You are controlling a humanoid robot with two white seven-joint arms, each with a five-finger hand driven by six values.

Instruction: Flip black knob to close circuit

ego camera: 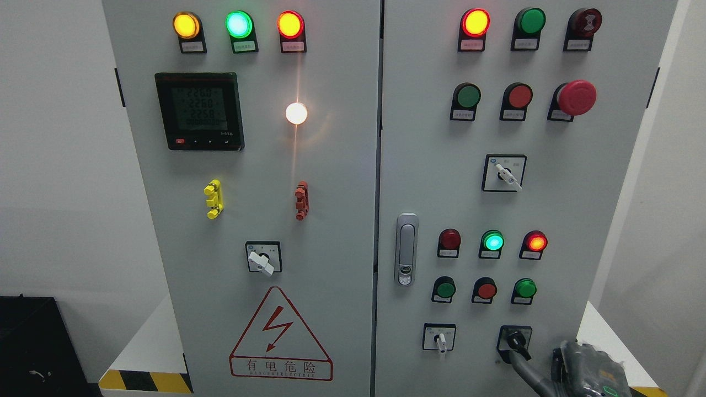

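Note:
The black knob (515,340) sits in a black square plate at the bottom right of the cabinet's right door (551,209), its lever pointing down and slightly right. My right hand (587,368) comes in at the lower right corner, just right of the knob. One dark finger (527,368) stretches up and left from the bottom edge, and its tip reaches the lower end of the knob's lever. The hand grasps nothing. My left hand is out of view.
A white-lever selector (440,339) sits left of the black knob, and another (506,175) higher up. Lit lamps and push buttons fill the right door, with a red mushroom button (576,97) near the top. A metal door handle (406,249) is beside the seam. The left door has a meter (199,110).

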